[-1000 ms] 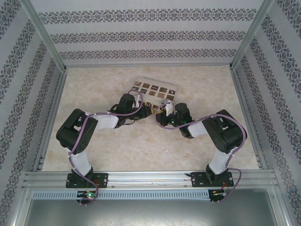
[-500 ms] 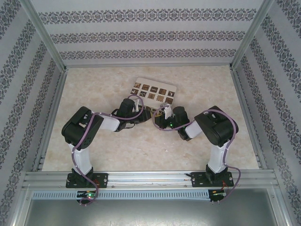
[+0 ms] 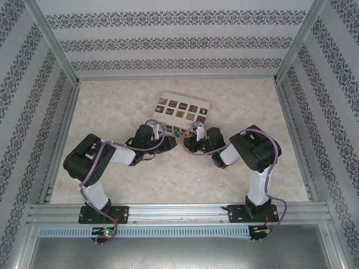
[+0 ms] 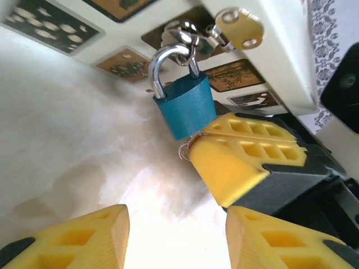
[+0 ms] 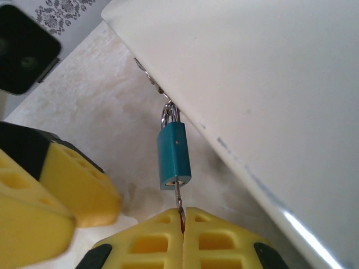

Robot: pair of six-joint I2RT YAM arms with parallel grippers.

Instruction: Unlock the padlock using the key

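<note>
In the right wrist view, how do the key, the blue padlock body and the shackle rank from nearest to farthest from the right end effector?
1. The key, pinched in the right end effector, bottom centre.
2. The blue padlock body, just above it.
3. The shackle, topmost, at the box edge.

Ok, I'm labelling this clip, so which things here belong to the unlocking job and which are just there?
Part of the job:
padlock, hanging by its shackle
key, in its underside
right gripper, shut on the key
left gripper, open nearby

Just there:
patterned box that the padlock hangs from
table
walls
</note>
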